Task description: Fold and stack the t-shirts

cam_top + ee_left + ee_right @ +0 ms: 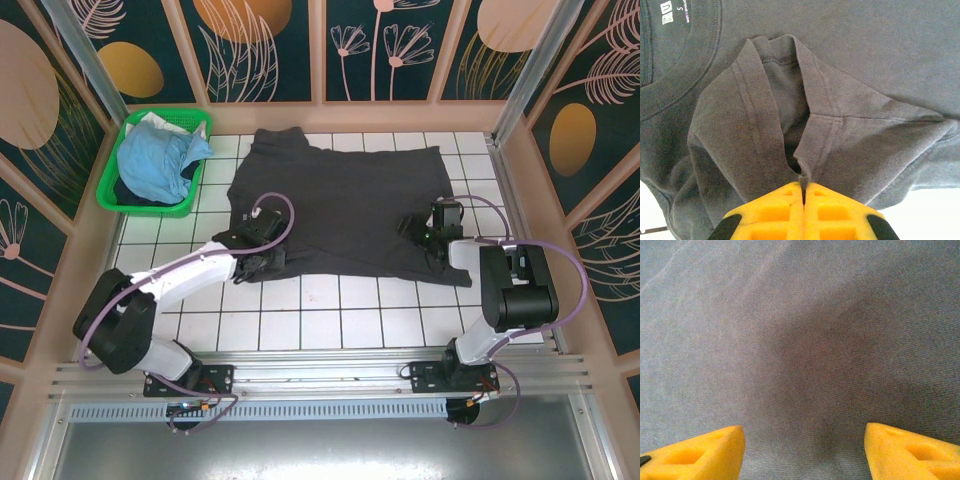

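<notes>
A dark charcoal-grey t-shirt (345, 205) lies spread across the white tiled table. My left gripper (262, 262) sits at its near left corner, shut on a pinch of the sleeve cloth (804, 177), which bunches up in folds ahead of the yellow fingers (775, 210). The collar and size label (670, 15) lie at the upper left of the left wrist view. My right gripper (420, 232) hovers over the shirt's near right part, open, with flat grey cloth (805, 365) between its yellow fingertips (715, 450). A light blue t-shirt (160, 160) is crumpled in the green basket.
The green plastic basket (120, 195) stands at the far left corner. Patterned walls enclose the table on three sides, with a metal post (500, 140) at the right. Bare white tiles (340, 310) run along the near side in front of the shirt.
</notes>
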